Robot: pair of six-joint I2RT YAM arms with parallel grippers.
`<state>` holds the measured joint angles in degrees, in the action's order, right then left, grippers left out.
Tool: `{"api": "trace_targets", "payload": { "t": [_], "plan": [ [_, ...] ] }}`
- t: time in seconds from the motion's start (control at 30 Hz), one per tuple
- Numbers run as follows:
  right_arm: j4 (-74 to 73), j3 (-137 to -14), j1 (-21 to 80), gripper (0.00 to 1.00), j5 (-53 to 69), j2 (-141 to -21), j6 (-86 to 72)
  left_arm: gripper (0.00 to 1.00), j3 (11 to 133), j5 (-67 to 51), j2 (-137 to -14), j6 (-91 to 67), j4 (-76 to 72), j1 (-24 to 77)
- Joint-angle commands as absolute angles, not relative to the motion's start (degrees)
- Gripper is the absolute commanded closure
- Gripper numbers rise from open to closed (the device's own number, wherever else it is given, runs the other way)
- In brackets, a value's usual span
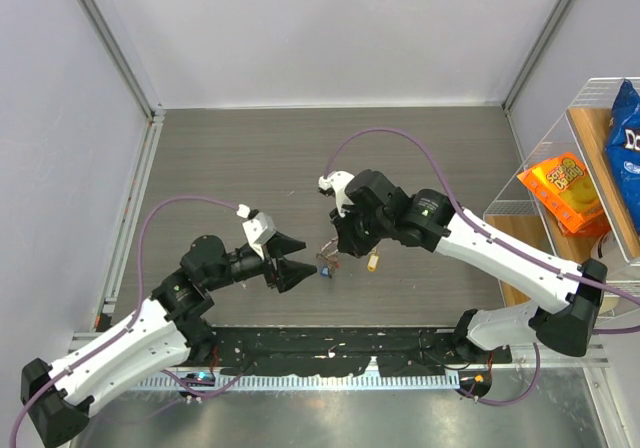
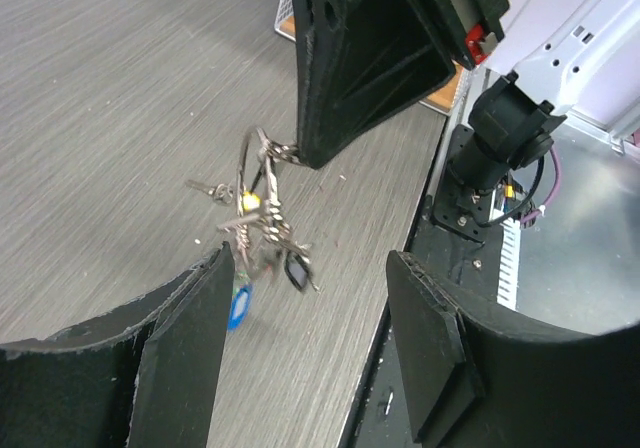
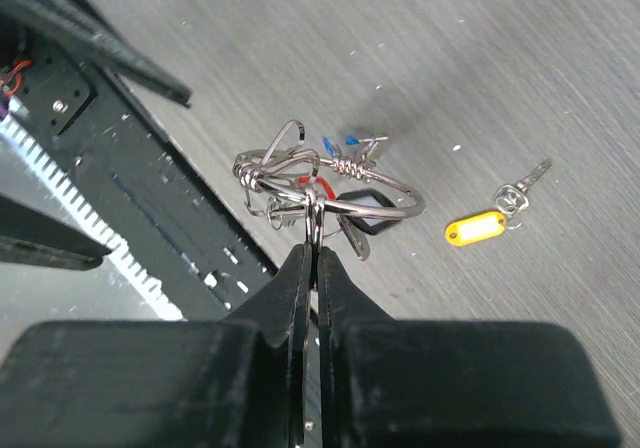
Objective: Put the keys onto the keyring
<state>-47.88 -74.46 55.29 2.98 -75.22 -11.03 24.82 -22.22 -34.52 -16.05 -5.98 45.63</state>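
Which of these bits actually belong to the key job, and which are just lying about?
Belongs to the job:
keyring, pinched in the right gripper
yellow-tagged key, loose on the table
left gripper, open close by

Just lying about:
orange snack bag
blue snack bag

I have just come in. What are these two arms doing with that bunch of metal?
The right pincer is shut on the keyring, and a bunch of keys hangs from it well above the table. The left pincer is open and faces the bunch, close to it but not touching. One key with a yellow tag lies alone on the table, apart from the ring.
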Motion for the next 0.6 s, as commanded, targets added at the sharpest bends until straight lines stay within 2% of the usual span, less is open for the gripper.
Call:
{"api": "trace_targets", "payload": {
  "t": [0.0,0.57],
  "plan": [
    [-52.4,-79.8,55.4,0.94,9.5,-72.9,-8.6,0.31,28.7,-24.9,-35.4,-14.3,-10.5,45.4],
    [-53.2,-83.8,55.4,0.94,10.5,-71.6,-12.3,0.29,31.2,-27.2,-43.9,-13.8,-16.7,49.8]
  ]
}}
